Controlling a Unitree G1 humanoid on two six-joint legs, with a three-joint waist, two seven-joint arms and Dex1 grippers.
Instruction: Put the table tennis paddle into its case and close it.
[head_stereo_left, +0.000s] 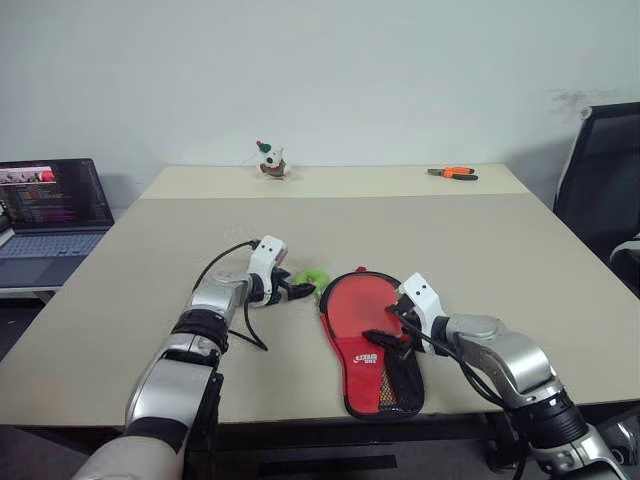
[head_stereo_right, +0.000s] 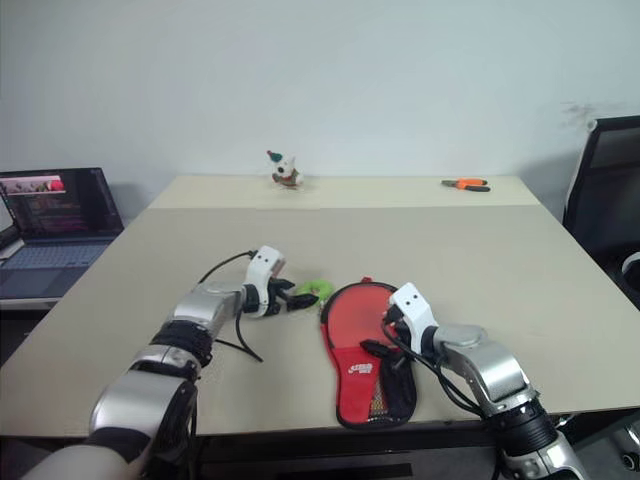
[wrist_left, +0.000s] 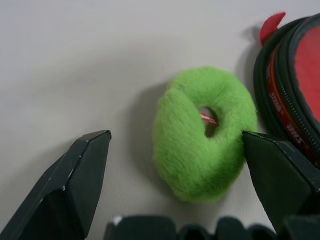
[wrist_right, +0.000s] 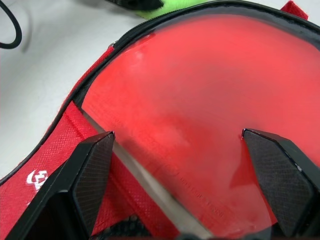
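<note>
I stand at a wide beige counter (head_stereo_left: 150, 300) set against a plain white wall, with a seam running across its far part. Near my edge lies the paddle-shaped red-and-black fabric case (head_stereo_left: 372, 350), closed, and the round red rubber-faced table tennis paddle (wrist_right: 210, 100) rests inside it, its face showing. My right pincer (head_stereo_left: 392, 335) hangs spread wide just over the paddle's face, gripping nothing. My left pincer (head_stereo_left: 298, 291) is also spread wide and empty, its tips on either side of the fuzzy green ring tag (wrist_left: 202, 132) that lies on the counter just beside the case's rounded rim. At the far edge sit a small plush toy (head_stereo_left: 271, 160) and orange-handled pliers (head_stereo_left: 452, 173), well apart. An open laptop (head_stereo_left: 50, 215) stands off my left side, and a black office chair (head_stereo_left: 605, 180) at my right.
</note>
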